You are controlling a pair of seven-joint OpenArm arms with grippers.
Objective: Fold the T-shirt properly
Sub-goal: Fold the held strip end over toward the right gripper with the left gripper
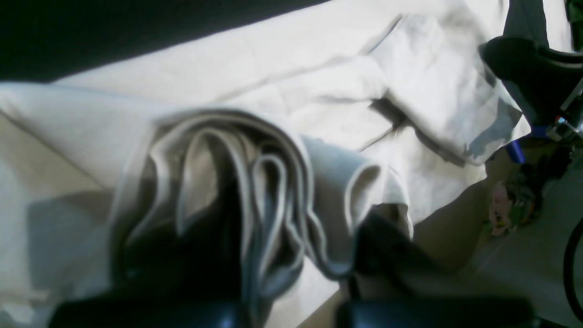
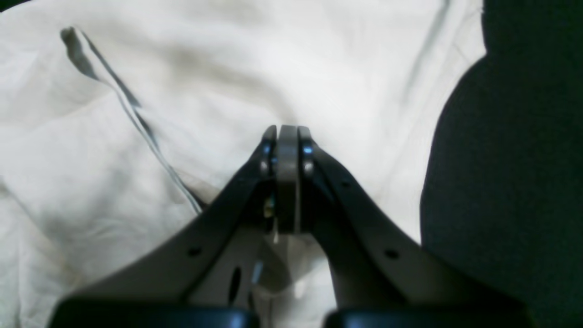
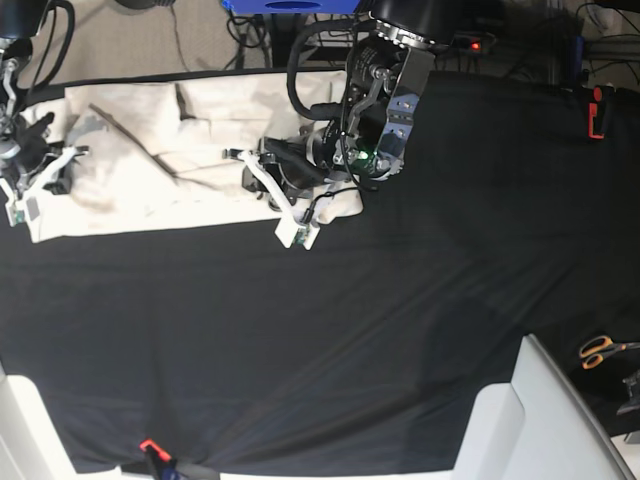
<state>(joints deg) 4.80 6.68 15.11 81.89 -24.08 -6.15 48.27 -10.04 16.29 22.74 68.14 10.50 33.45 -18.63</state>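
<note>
A: Left claw (image 1: 291, 255) — clamped on a thick bunch of the T-shirt (image 1: 273, 91), several layers of cream fabric bulging up btwn the black fingers (image 1: 391, 250). Blurry up close, but the folds are clearly pinched in there.

B: And the right claw (image 2: 287, 136)?

A: Jaws pressed together, tips meeting. Sits right over the cream cloth; can't tell from the wrist view if any fabric is caught btwn the tips.

B: Where's the shirt overall?

A: Base view: T-shirt lies along the far edge of the desk (image 3: 400, 330), which is covered w/ black cloth. Shirt's stretched sideways, wrinkly, w/ a dark crease running diagonally across it. Right claw (image 3: 40, 170) is at one end of it, at the picture's left edge; left claw (image 3: 285, 185) is at the other end, nearer the middle of the desk.

B: Anything else on the desk?

A: Orange-handled scissors (image 3: 600, 350) near the right edge, well apart from the shirt. Pale rigid panels (image 3: 540, 420) at the near right corner. Small red clip (image 3: 150, 447) on the near edge of the black cloth.
</note>
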